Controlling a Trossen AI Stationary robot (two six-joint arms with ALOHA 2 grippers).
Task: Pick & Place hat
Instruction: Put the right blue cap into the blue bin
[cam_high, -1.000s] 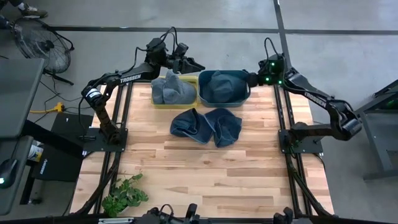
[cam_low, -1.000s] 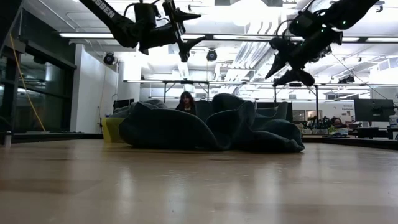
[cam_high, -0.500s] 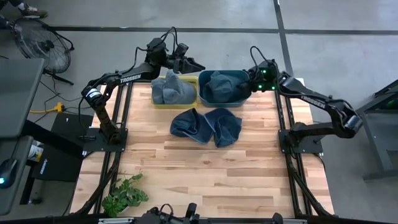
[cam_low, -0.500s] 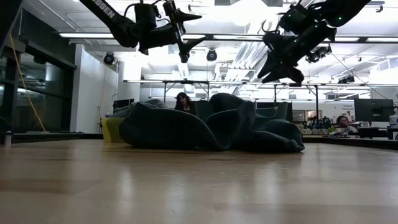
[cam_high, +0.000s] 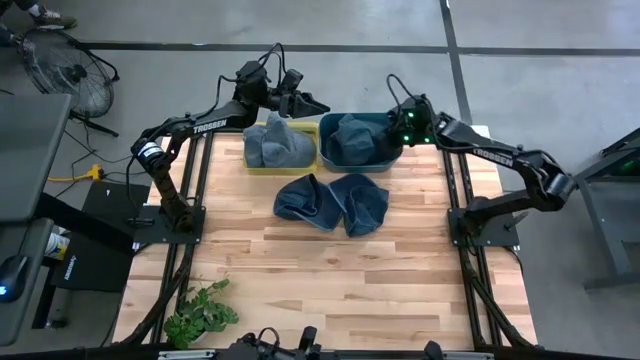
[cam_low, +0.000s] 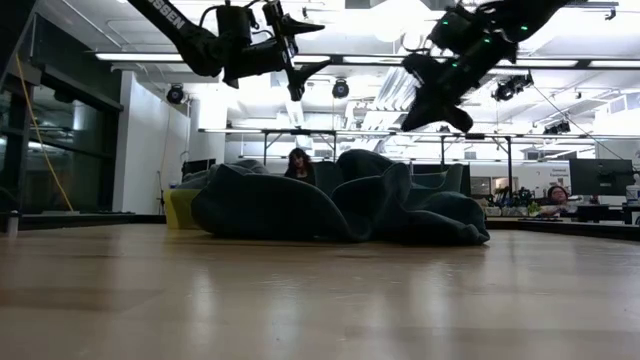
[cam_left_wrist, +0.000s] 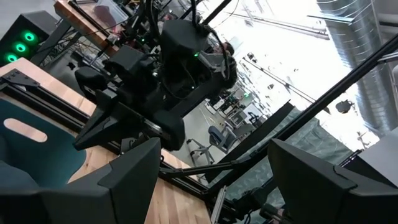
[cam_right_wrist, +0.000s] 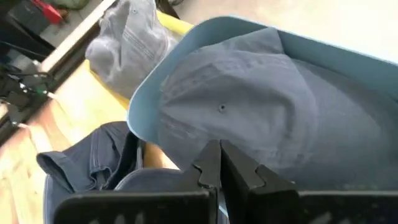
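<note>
A dark blue hat (cam_high: 355, 138) (cam_right_wrist: 249, 93) lies in the blue bin (cam_high: 325, 125) at the table's far side. A grey hat (cam_high: 277, 143) fills the yellow bin (cam_high: 250, 165) to its left. Two more blue hats (cam_high: 305, 200) (cam_high: 362, 203) rest on the wood in front of the bins. My right gripper (cam_high: 386, 130) (cam_right_wrist: 219, 165) hovers shut above the blue bin's hat, slanting down and touching nothing. My left gripper (cam_high: 315, 103) (cam_low: 320, 45) stands open, high above the far edge of the yellow bin, nothing between its fingers.
The near half of the wooden table (cam_high: 330, 290) is bare wood. A small green plant (cam_high: 200, 315) sits at the near left corner. A person (cam_low: 298, 163) shows in the room behind the table.
My right gripper has swung toward the table's left, from the blue bin's right rim to over the hat in it, rolling a little, and has shut its fingers on nothing. The hats have not moved.
</note>
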